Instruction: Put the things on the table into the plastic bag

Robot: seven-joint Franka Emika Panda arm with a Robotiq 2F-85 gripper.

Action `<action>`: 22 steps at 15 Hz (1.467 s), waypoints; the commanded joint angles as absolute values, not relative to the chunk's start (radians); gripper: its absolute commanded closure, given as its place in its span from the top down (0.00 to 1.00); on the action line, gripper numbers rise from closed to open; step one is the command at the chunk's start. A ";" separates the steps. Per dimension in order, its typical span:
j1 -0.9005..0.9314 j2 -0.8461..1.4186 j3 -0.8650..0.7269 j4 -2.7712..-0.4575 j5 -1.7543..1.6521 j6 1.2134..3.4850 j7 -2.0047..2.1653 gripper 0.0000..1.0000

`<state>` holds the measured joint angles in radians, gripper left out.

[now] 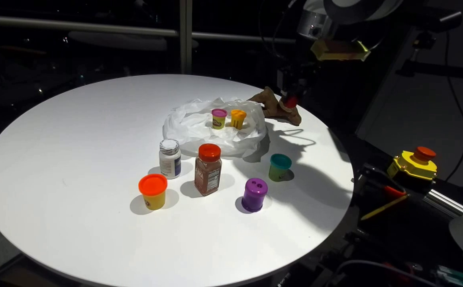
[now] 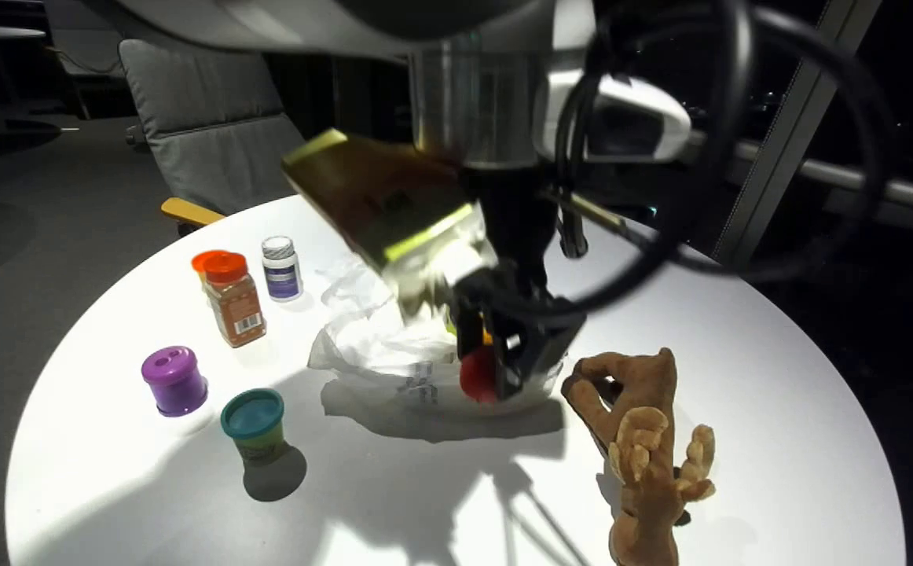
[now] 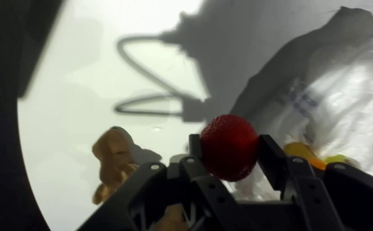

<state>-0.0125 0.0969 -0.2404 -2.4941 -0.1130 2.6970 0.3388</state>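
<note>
My gripper (image 3: 229, 147) is shut on a red ball (image 3: 229, 138), which sits between its two fingertips. In an exterior view the ball (image 1: 290, 102) is beside the plastic bag (image 1: 187, 127), overlapping the brown plush toy (image 1: 270, 103). The bag lies spread open, with a pink-lidded tub (image 1: 218, 118) and a yellow-orange cup (image 1: 238, 118) in it. On the table (image 1: 76, 179) stand a white bottle (image 1: 170, 159), a red-capped jar (image 1: 208, 171), an orange-lidded cup (image 1: 154, 193), a purple container (image 1: 254, 195) and a teal-lidded green cup (image 1: 279, 167).
A yellow device with a red button (image 1: 414, 163) is off the table's edge, near the robot's base. A grey chair (image 2: 205, 126) stands beyond the table. The arm's cable (image 2: 661, 251) loops beside the wrist.
</note>
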 commanded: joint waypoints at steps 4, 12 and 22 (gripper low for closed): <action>0.000 0.213 -0.093 -2.328 -0.026 2.704 0.329 0.23; 0.030 0.382 0.012 -2.177 0.137 2.851 0.321 0.23; 0.186 0.684 -0.129 -1.854 0.063 2.834 0.433 0.23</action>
